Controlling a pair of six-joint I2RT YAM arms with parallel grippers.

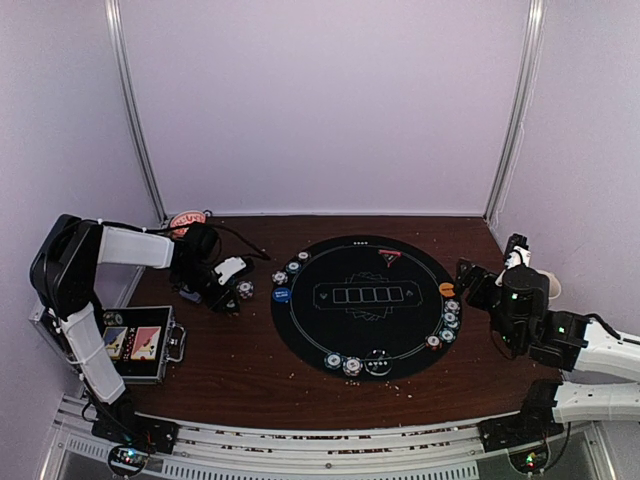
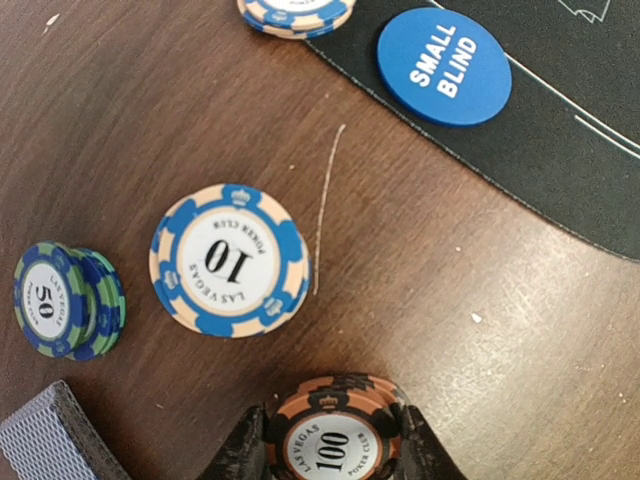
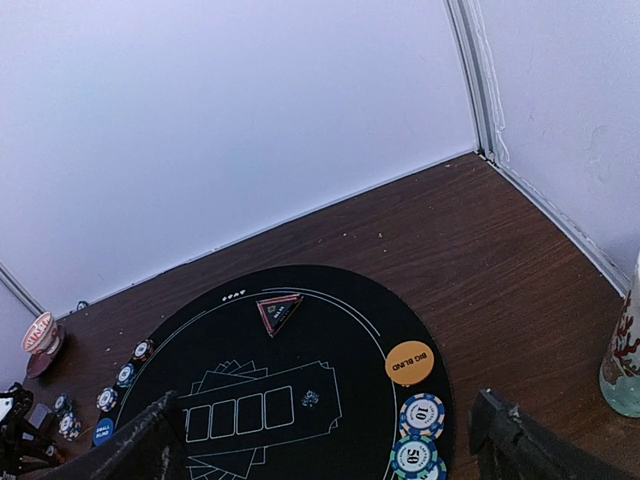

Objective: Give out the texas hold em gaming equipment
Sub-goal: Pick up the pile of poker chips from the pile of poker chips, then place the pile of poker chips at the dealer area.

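Our left fingers (image 2: 243,452) clamp a 100 chip (image 2: 333,430) over the desk (image 2: 450,330), beside the 10 chip (image 2: 230,260), probably bound for the mat (image 1: 340,330). Our right fingers (image 3: 515,440) gape empty near chips (image 3: 421,415) laid there.

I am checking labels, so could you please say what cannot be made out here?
Left wrist view: the 100 chip in the left gripper is cut off by the bottom edge; so is a grey block.
Right wrist view: the finger bases of the right gripper run below the frame; a bottle is cropped at the right edge.
Top view: the chips are too small to read.
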